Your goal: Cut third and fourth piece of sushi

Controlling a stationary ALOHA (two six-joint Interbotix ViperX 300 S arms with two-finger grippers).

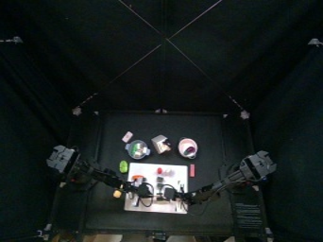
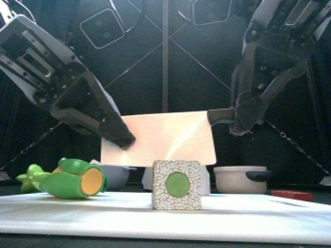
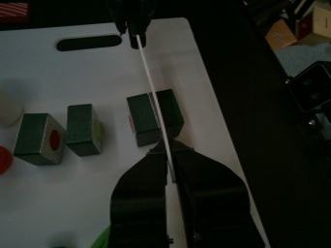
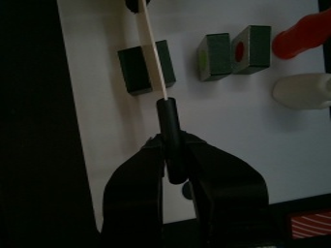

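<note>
Looking down the left wrist view, the left gripper (image 3: 173, 194) has its jaws closed tight on the thin end of a pale knife (image 3: 153, 87), whose blade runs out edge-on across the white cutting board (image 3: 116, 111); the far end is pinched by the right gripper (image 3: 135, 24) near the board's slotted handle; in the right wrist view the right gripper (image 4: 169, 172) is clamped shut on the knife's black handle (image 4: 165, 121), blade (image 4: 155, 44) reaching forward from the jaws; the sushi roll (image 3: 158, 118) lies directly beneath the blade, a dark green block crossed by the knife line, well ahead of both sets of jaws; just beside it, apart, sit a cut piece (image 3: 85, 128) and another piece (image 3: 39, 139) showing its red centre; from the front, a sushi piece (image 2: 179, 184) stands on the counter (image 2: 258, 221) with the board (image 2: 165, 138) behind it, a green toy (image 2: 65, 180) to its left.
</note>
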